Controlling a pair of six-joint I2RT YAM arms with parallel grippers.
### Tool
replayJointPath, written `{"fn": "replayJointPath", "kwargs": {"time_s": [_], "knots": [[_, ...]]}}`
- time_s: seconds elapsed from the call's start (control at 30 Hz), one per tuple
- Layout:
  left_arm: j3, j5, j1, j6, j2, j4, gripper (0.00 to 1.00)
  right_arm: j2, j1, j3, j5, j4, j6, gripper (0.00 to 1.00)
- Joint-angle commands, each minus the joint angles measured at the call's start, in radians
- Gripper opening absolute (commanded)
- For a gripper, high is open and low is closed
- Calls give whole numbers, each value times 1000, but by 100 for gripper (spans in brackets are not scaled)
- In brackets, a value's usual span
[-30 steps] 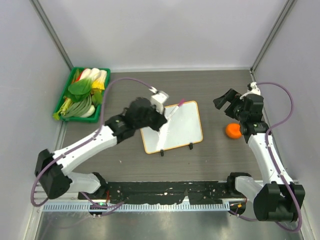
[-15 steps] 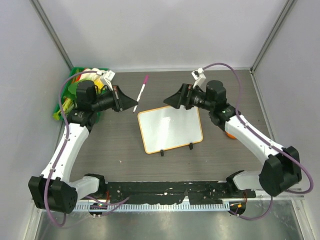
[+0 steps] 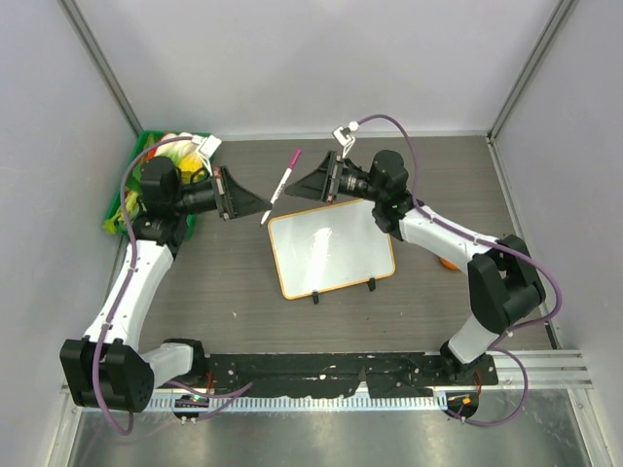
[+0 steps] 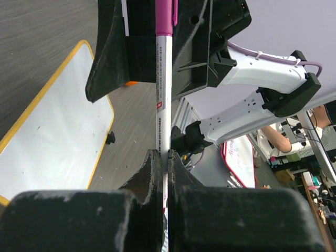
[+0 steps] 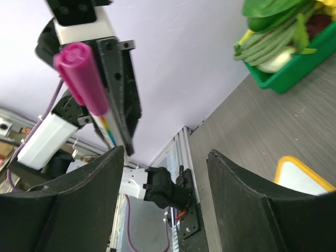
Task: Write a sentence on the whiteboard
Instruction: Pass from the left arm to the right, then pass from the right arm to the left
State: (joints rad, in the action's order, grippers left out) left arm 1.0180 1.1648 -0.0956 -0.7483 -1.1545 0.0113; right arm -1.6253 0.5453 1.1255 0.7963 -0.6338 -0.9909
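Cannot read the small red label (image 4: pixel 158 106) on the white barrel of the marker (image 4: pixel 163 79): too small. Note a rainbow stripe of print on that barrel in the right wrist view only, also illegible. Find the left gripper (image 3: pixel 255 204) pinched tight on the lower barrel, with the magenta cap (image 5: pixel 84 79) pointing toward the far edge. Find the right gripper (image 3: pixel 304 183) spread wide and holding nothing, facing that cap. From the left wrist, see the cap between its fingers; cannot tell whether touching. Locate the whiteboard (image 3: pixel 332 249) flat at mid-desk, clip feet toward the near edge, face white. Log a green crate (image 5: pixel 291 76) of vegetables at the far left corner. Log an orange object (image 3: pixel 448 261) near the right edge, half hidden by the right arm.
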Motion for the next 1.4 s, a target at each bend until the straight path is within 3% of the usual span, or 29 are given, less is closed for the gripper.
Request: {"fn": "replayJointPath", "kwargs": {"time_s": [0.0,0.13,0.27,0.37,0.5,0.53,0.57,0.6,0.63,0.7,0.83,0.93,1.03,1.1,1.3,1.33,1.37], "knots": [[1,61,5,6,-1,21,0,5,33,80,58,-139,-48,68],[4,58,5,9,-1,13,0,2,51,92,83,-132,-32,67],[43,52,5,113,-11,-141,0,-13,74,129,77,-90,-5,66],[51,52,4,122,-7,-158,0,-25,91,158,90,-38,30,62],[59,53,5,145,-4,-194,0,-38,105,168,106,-18,40,40],[60,47,4,156,-4,-212,0,-41,105,169,110,-15,40,28],[60,45,5,164,-4,-223,0,-41,107,168,112,-12,40,22],[60,41,5,164,-2,-224,0,-41,107,165,112,-10,38,7],[59,32,5,165,-1,-231,0,-39,105,160,109,-12,38,1],[59,24,4,165,6,-231,2,-27,107,143,90,-18,40,1],[65,-13,0,174,10,-244,33,25,107,111,15,8,63,1],[93,-65,-38,256,7,-347,40,53,107,85,-55,23,72,1],[100,-99,-90,283,-5,-378,36,70,105,80,-80,39,83,1],[100,-116,-108,287,-13,-384,26,87,105,59,-106,36,83,1],[106,-140,-108,320,-5,-425,25,137,94,24,-186,68,97,1],[105,-145,-108,320,-2,-425,22,142,91,22,-189,69,97,1],[103,-145,-108,320,2,-422,13,148,90,14,-196,69,97,1]]}}
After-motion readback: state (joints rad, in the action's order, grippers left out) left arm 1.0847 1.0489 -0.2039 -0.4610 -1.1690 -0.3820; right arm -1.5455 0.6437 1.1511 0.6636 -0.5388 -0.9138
